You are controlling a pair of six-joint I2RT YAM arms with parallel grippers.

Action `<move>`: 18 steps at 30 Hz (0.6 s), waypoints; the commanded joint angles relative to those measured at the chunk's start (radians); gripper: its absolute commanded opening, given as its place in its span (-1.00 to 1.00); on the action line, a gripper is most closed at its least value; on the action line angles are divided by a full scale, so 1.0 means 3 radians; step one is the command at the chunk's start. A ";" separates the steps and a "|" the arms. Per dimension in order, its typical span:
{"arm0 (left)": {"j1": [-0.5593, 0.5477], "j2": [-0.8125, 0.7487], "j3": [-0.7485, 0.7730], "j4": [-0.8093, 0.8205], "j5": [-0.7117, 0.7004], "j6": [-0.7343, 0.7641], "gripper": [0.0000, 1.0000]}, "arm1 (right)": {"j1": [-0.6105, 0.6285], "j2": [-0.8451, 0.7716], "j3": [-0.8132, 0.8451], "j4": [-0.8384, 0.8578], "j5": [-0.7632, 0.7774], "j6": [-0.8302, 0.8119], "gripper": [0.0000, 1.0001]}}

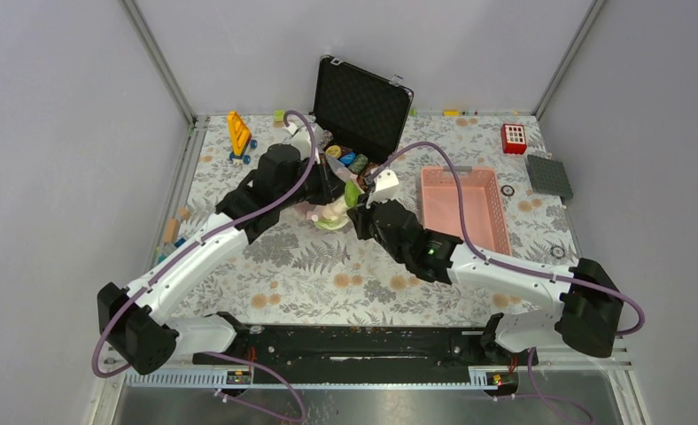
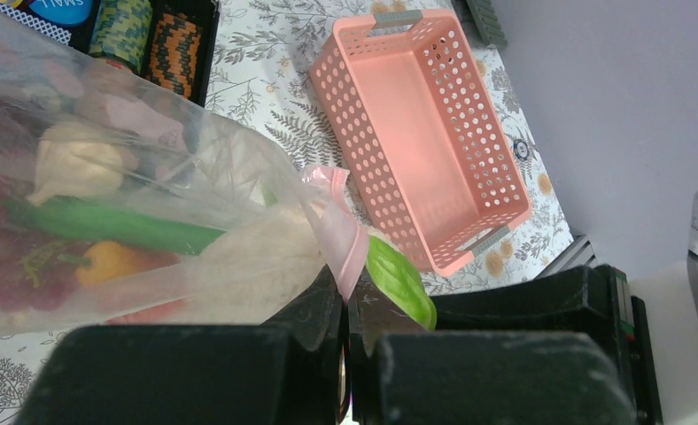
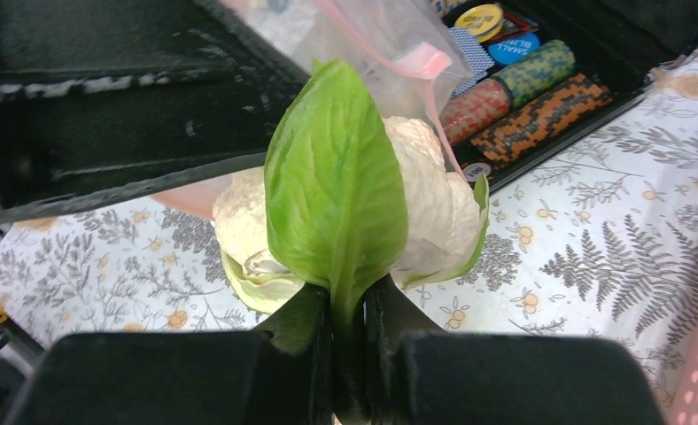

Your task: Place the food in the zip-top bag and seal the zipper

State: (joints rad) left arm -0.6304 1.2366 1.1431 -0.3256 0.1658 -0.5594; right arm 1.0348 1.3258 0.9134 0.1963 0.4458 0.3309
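Green leaf (image 3: 337,186) clamped in right jaws, cauliflower (image 3: 434,204) held by leaf only: thin hold, may slip. Left jaws clenched on zipper (image 2: 338,235); bag (image 2: 151,168) mid-table, 9 o'clock of basket (image 2: 416,133). Floppy mouth may fold, block entry.

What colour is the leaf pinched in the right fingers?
The leaf is bright green, clearest in the right wrist view.

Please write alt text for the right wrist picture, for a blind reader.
The right gripper's black fingers pinch the base of a green plastic leaf, a white-green leafy toy vegetable right behind it. Above is a clear plastic bag with a pink strip; striped poker chips sit in a black case.
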 commanded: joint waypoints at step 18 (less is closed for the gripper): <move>-0.0191 -0.0257 0.0035 -0.0713 -0.0213 0.0005 -1.00 | -0.0130 -0.0621 -0.0158 0.0618 0.0736 0.0155 -1.00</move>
State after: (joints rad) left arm -0.6891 1.1549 1.1362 -0.4850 0.0948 -0.5507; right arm 1.0218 1.1385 0.8150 0.2882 0.5892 0.3454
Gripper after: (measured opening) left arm 0.006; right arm 0.113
